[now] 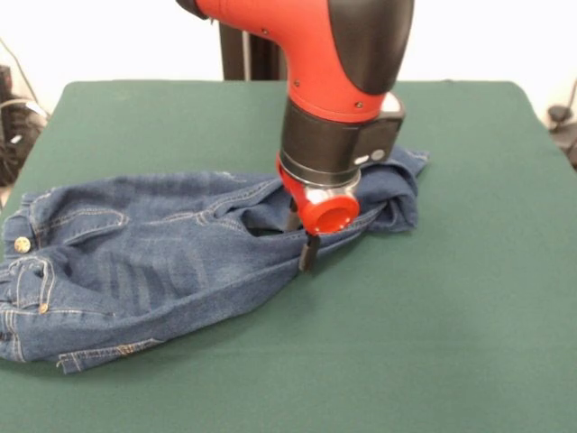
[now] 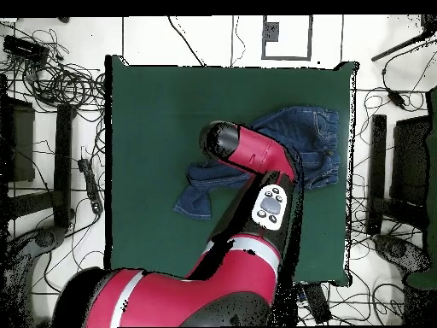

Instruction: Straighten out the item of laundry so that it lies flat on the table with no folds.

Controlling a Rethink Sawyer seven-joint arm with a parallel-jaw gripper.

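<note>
The item of laundry (image 1: 162,253), a small pair of blue jeans, lies rumpled on the green table (image 1: 451,316). Its waistband and brass button (image 1: 21,244) are at the left edge. The legs run right and are folded together, with the cuff end (image 1: 401,185) bunched up. My gripper (image 1: 305,242) is down on the legs' front fold, touching the denim just left of that bunch. In the overhead view the jeans (image 2: 311,141) lie at the table's (image 2: 154,111) right side, one leg (image 2: 198,195) trailing toward the middle, and the arm (image 2: 256,162) hides the gripper.
The red and black arm (image 1: 343,99) covers part of the far leg. The waistband lies close to the table's edge (image 1: 7,212). Cables and stands (image 2: 51,85) crowd the floor around the table in the overhead view.
</note>
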